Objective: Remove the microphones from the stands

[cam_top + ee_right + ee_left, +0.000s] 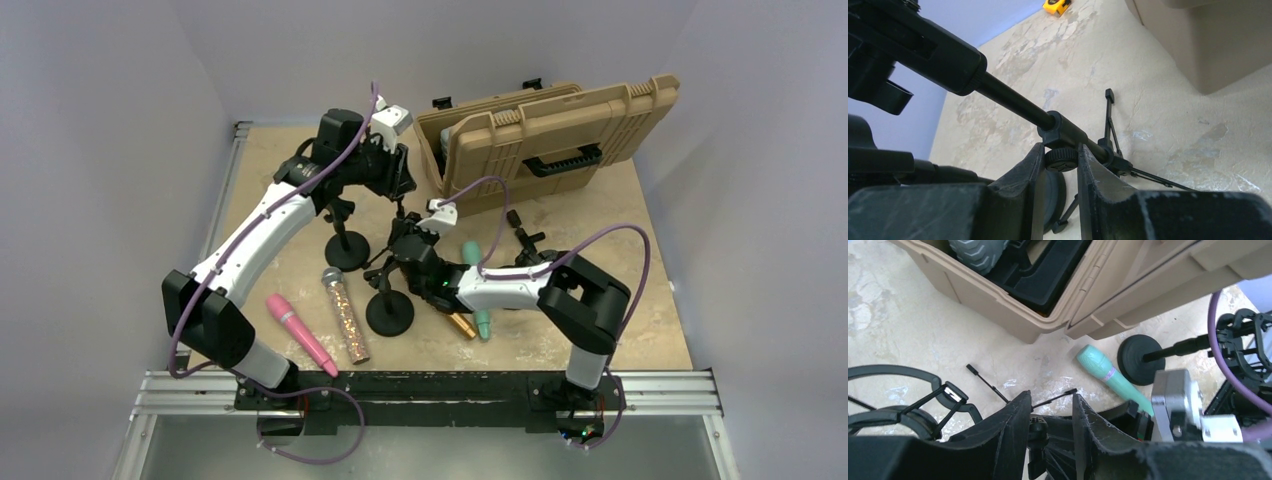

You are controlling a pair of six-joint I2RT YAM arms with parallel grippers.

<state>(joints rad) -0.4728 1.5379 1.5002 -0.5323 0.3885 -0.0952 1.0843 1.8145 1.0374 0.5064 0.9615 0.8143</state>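
Two black stands rise mid-table, one on a round base (347, 250) and one on a base (390, 312). My right gripper (405, 245) (1060, 146) is opening around the knurled knob (1062, 159) under the nearer stand's boom rod (1008, 102). Over a small tripod, my left gripper (398, 180) (1050, 394) is narrowly open around a black part with a small knob (1032, 429); what that part is I cannot make out. An empty shock-mount ring (898, 400) shows at its left. A pink microphone (300, 333), a glittery microphone (346, 318) and a teal microphone (480, 300) (1108, 372) lie on the table.
An open tan case (550, 135) (1013, 305) stands at the back right with a grey foam piece (979, 252) inside. A partly hidden gold microphone (462, 325) lies beside the teal microphone. A black stand part (525, 240) lies right of centre. A yellow object (1057, 6) sits at the far edge.
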